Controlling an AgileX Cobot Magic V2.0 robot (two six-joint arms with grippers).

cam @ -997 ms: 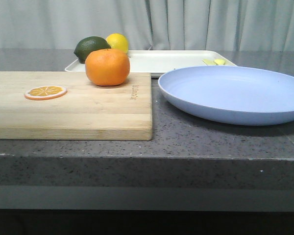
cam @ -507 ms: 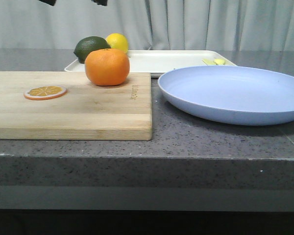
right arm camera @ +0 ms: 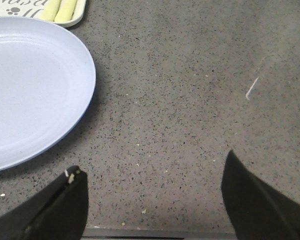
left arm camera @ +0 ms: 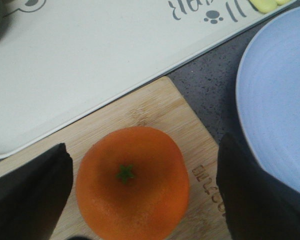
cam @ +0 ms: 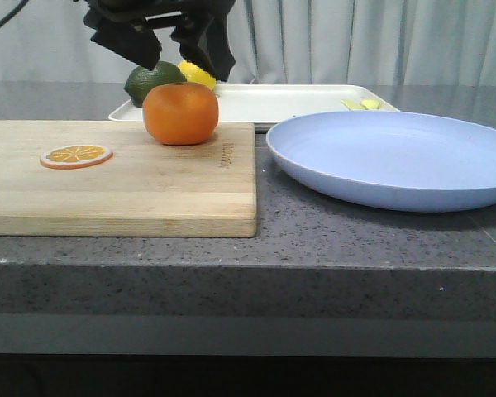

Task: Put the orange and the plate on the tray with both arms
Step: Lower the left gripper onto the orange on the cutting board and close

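The orange rests on the far right part of a wooden cutting board. My left gripper hangs open just above it. In the left wrist view the orange lies between the two dark fingers, with gaps on both sides. To the right of the board, the pale blue plate lies on the counter. Behind both lies the cream tray. My right gripper is open over bare counter beside the plate. It does not show in the front view.
A thin orange slice lies on the board's left part. A dark green lime and a yellow lemon sit at the tray's left end. Small yellow pieces lie on its right end. The counter's front edge is near.
My left gripper has come down into the front view from above and now hangs over the orange. The orange, plate and tray have not moved.
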